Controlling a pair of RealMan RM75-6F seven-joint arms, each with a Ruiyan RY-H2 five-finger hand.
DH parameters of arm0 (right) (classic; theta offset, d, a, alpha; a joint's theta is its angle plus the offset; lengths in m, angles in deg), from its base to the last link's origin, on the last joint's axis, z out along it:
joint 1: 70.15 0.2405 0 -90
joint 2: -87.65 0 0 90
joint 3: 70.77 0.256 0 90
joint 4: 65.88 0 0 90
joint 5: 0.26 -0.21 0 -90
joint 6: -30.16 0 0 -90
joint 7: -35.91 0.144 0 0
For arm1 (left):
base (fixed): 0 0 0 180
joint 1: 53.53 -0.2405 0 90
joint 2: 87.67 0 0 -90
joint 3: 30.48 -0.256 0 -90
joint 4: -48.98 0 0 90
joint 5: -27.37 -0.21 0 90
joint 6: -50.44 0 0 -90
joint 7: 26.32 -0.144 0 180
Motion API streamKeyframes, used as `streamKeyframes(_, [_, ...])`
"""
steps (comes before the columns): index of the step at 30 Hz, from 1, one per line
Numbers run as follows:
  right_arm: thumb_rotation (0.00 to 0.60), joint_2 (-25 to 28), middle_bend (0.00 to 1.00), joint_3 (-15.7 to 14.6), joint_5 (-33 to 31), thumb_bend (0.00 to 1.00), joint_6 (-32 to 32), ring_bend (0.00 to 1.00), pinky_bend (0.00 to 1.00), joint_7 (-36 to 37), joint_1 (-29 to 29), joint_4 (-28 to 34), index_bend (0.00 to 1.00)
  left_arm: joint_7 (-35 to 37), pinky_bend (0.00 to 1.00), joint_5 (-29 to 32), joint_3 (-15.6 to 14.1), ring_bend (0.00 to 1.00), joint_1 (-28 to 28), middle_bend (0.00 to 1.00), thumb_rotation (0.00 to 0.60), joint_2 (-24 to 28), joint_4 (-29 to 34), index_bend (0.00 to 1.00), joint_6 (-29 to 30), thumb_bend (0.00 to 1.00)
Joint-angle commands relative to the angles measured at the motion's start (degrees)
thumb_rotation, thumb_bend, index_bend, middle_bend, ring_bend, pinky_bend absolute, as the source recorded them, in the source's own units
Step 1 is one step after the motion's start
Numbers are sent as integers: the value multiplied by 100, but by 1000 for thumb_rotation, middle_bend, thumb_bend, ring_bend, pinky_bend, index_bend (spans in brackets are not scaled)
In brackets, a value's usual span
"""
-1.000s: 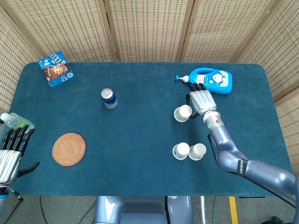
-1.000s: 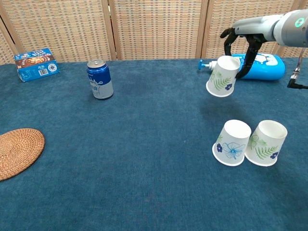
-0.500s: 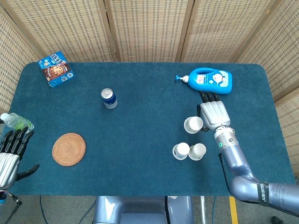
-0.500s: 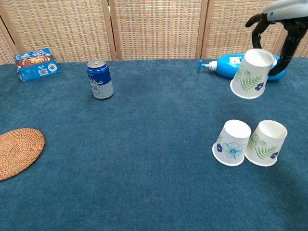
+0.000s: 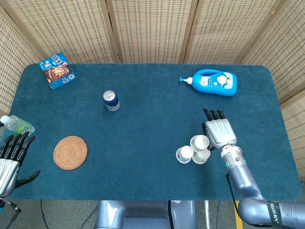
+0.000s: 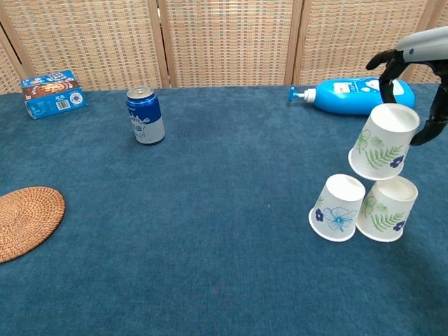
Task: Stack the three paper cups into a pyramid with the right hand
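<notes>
Looked like a staged test room, not a home: woven folding screens (image 5: pixel 152 28) closed off a table (image 5: pixel 152 181) covered in blue cloth, household odds scattered — soda can (image 5: pixel 111 100), detergent bottle (image 5: pixel 213 82), snack box (image 5: pixel 57 70).

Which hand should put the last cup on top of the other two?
The right hand. It holds the third cup just above the two cups on the table. The left hand is at the left table edge, holding nothing.
</notes>
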Motion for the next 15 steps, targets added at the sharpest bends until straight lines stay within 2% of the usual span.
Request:
streamKeyframes(1, [600, -23, 18, -35, -5, 127, -43, 0, 94, -54, 15, 65, 606, 7, 0, -3, 1, 0, -5, 0, 600, 5, 1, 0, 4, 187])
streamKeyframes(15, [600, -141, 18, -68, -397, 127, -197, 0, 95, -301, 191, 268, 607, 44, 0, -8, 21, 0, -24, 0, 600, 36, -3, 0, 23, 187])
